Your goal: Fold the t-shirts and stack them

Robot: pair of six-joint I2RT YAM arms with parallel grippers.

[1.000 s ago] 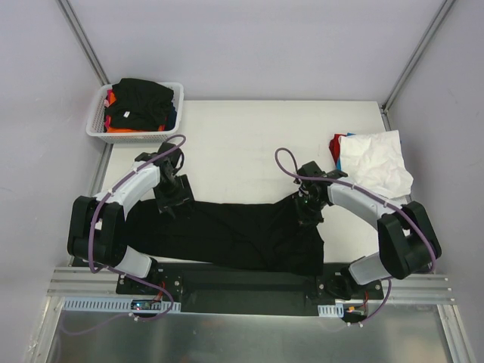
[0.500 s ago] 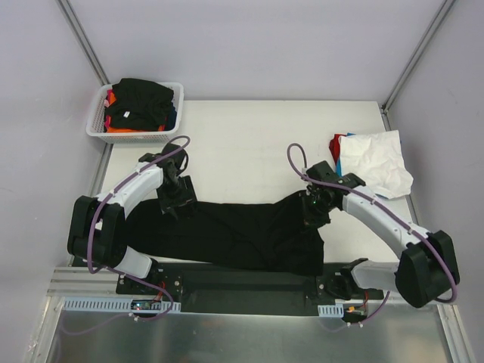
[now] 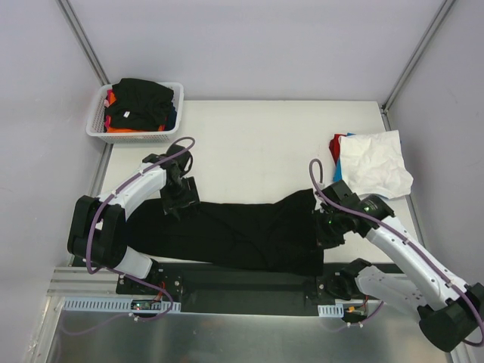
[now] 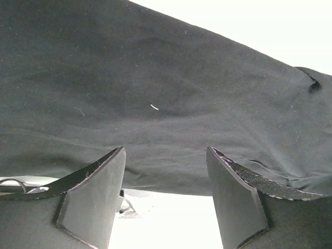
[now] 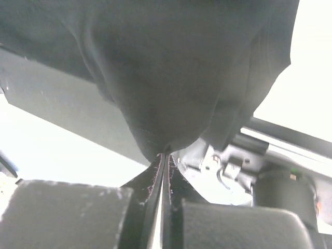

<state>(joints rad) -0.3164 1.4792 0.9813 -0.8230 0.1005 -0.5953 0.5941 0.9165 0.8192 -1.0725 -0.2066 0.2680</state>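
On the table [image 3: 249,144], right claw [image 5: 165,151] pinches the black t-shirt [image 3: 242,234]; left claw [image 4: 166,155] gapes over it.

1. The black shirt [image 3: 242,234] is soft matt cloth, lightly creased, with a few pale lint specks
2. The white shirt [image 3: 376,162] is matt cloth, heavily crumpled
3. The table [image 3: 257,136] is smooth and matt white
4. The basket [image 3: 96,125] is white plastic mesh
5. The left arm [image 3: 132,189] has a glossy white plastic shell
6. The left gripper [image 4: 165,155] has matt dark-grey fingers [image 4: 91,199] with rough edges
7. The plate [image 3: 242,336] is brushed metal with a dull sheen
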